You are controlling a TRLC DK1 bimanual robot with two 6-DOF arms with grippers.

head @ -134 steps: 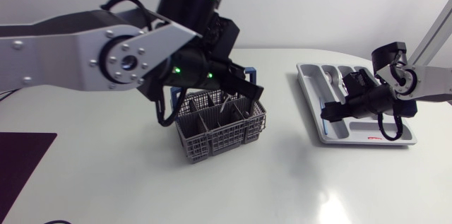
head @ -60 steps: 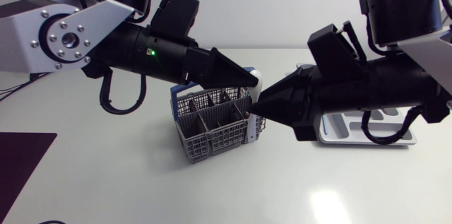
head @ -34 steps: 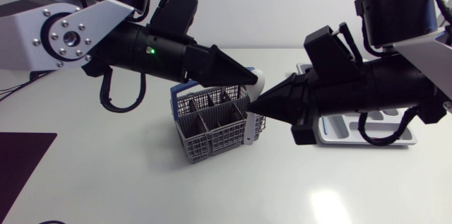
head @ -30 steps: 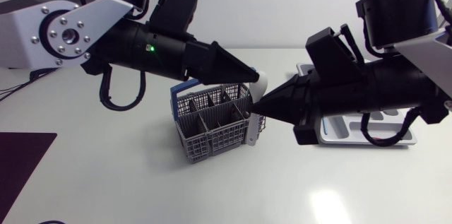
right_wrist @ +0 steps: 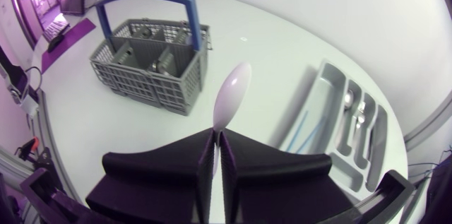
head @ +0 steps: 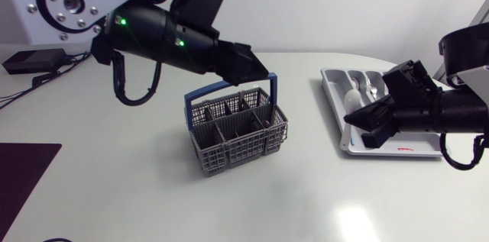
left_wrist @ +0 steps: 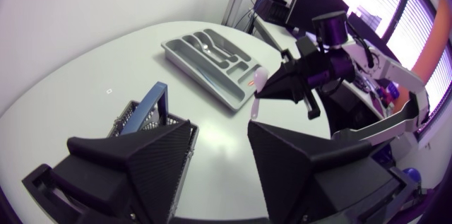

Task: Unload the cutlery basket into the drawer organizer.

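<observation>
The grey cutlery basket (head: 237, 131) with a blue handle stands mid-table, also seen in the right wrist view (right_wrist: 152, 61). The grey drawer organizer (head: 336, 93) lies at the right. My right gripper (head: 351, 120) hovers over its near left corner, shut on the handle of a white spoon (right_wrist: 233, 97) whose bowl points ahead of the fingers. The left wrist view shows that spoon (left_wrist: 260, 78) held beside the organizer (left_wrist: 212, 54). My left gripper (head: 256, 70) hangs open above the basket's far rim, with nothing between its fingers (left_wrist: 141, 160).
Metal cutlery (head: 370, 83) lies in the organizer's far compartments. Some pieces stand in the basket's far cells (right_wrist: 138, 33). A dark mat (head: 23, 169) covers the table's front left corner.
The two grippers met above the basket with the white spoon between them. My left gripper opened and drew back; my right, shut on the spoon, carried it right over the organizer.
</observation>
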